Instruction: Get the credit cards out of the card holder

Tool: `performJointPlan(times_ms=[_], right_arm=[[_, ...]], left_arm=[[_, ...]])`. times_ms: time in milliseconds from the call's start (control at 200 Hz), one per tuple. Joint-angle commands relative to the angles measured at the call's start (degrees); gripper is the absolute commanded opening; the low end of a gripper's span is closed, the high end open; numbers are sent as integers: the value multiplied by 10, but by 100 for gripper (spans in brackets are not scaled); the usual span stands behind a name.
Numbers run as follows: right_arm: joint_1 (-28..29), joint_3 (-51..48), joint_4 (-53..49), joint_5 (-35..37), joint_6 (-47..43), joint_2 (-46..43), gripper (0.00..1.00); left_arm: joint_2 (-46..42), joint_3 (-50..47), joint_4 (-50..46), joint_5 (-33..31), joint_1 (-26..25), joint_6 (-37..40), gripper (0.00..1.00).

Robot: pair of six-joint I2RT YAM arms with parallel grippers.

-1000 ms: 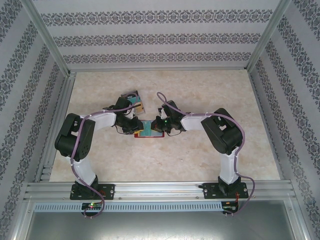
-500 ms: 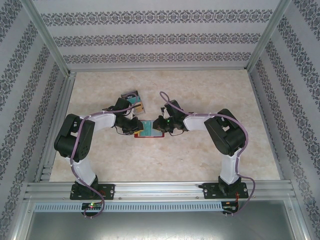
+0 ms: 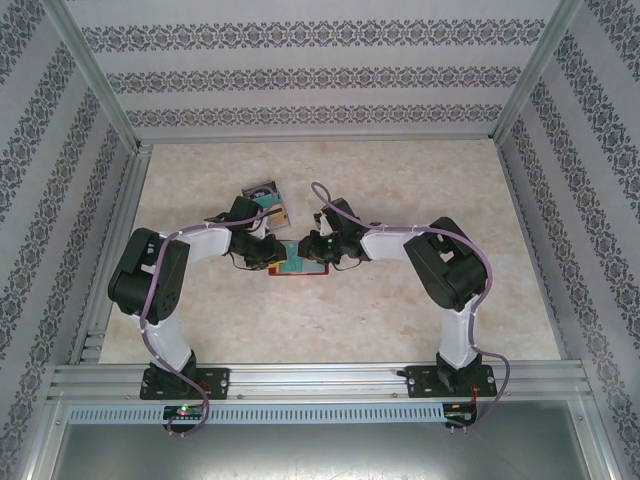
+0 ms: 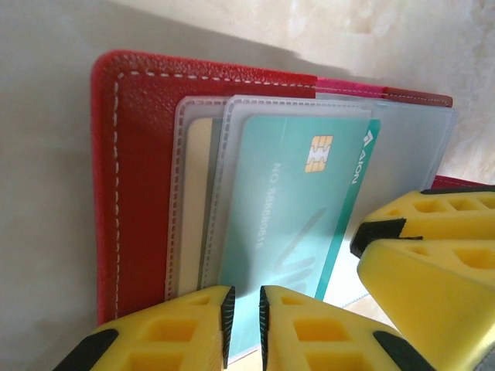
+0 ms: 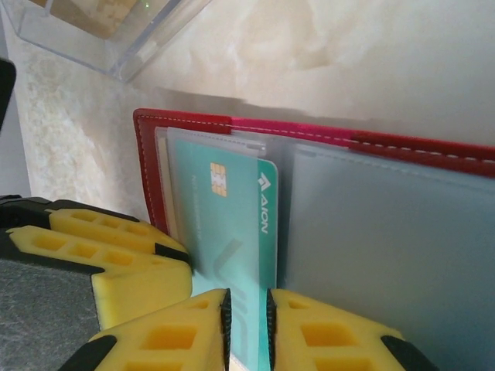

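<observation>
The red card holder (image 3: 299,272) lies open on the table between both arms. Its clear sleeves show in the left wrist view, stitched into the red cover (image 4: 143,178). A teal credit card (image 4: 294,201) with a gold chip sits in one sleeve, and a tan card edge (image 4: 203,154) shows behind it. My left gripper (image 4: 246,297) stands over the near edge of that sleeve, jaws a narrow gap apart, with nothing pinched. My right gripper (image 5: 247,297) hovers over the teal card (image 5: 232,209), its jaws narrowly open. The holder's cover (image 5: 402,147) runs off to the right there.
A clear tray (image 3: 266,198) holding tan and dark cards sits just behind the holder, and its corner (image 5: 116,35) shows in the right wrist view. The two grippers work almost touching: the right fingers (image 4: 433,263) crowd the left wrist view, the left fingers (image 5: 116,255) the right one. Patterned walls enclose the table.
The right gripper has slid a little left over the holder, and its jaws have gone from shut to narrowly open. The left arm and the holder have stayed still.
</observation>
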Motion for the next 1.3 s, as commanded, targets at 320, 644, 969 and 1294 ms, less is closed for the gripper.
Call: performJointPlan(times_ms=[320, 644, 969, 1294], right_arm=[[11, 22, -33, 6, -18, 23, 24], [17, 26, -11, -13, -10, 31, 14], [3, -13, 24, -14, 7, 11, 17], [-4, -36, 58, -28, 22, 1, 20]], left_arm=[[8, -14, -22, -12, 1, -5, 21], [10, -15, -23, -6, 2, -4, 21], [9, -17, -27, -10, 7, 0, 21], [13, -20, -30, -11, 6, 0, 20]])
